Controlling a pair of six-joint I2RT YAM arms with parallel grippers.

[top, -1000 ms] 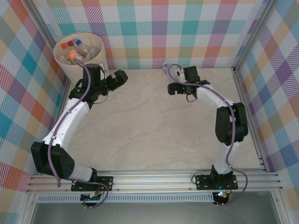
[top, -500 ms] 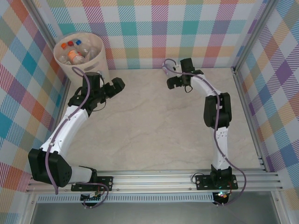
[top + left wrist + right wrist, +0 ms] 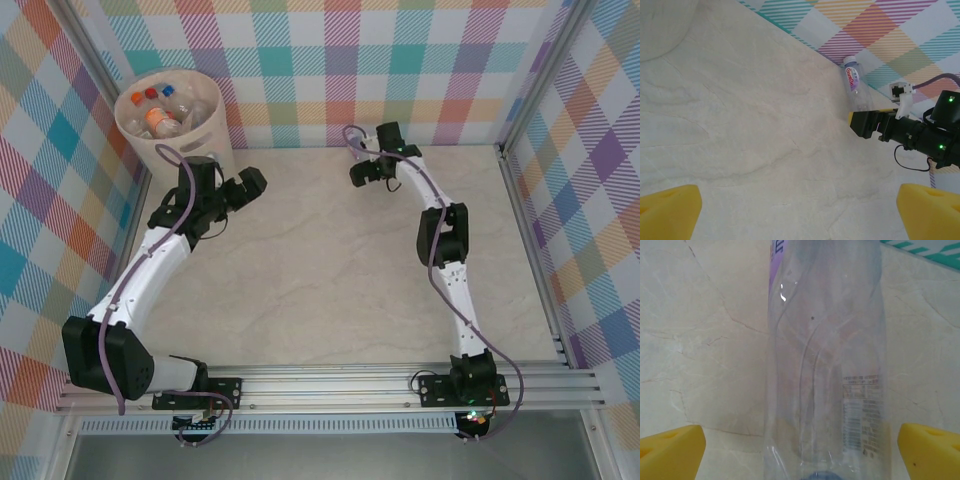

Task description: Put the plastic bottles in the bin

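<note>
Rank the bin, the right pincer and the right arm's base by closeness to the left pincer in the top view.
1. The bin, far-left corner, just beyond the left pincer.
2. The right pincer, across the table by the back wall.
3. The right arm's base, near edge on the right.

Plastic bottle (image 3: 854, 82) at wall foot, right gripper (image 3: 860, 121) beside

Overhead view down on table (image 3: 330, 260), left wrist high, facing bottle (image 3: 855, 85), right wrist close on it
</note>
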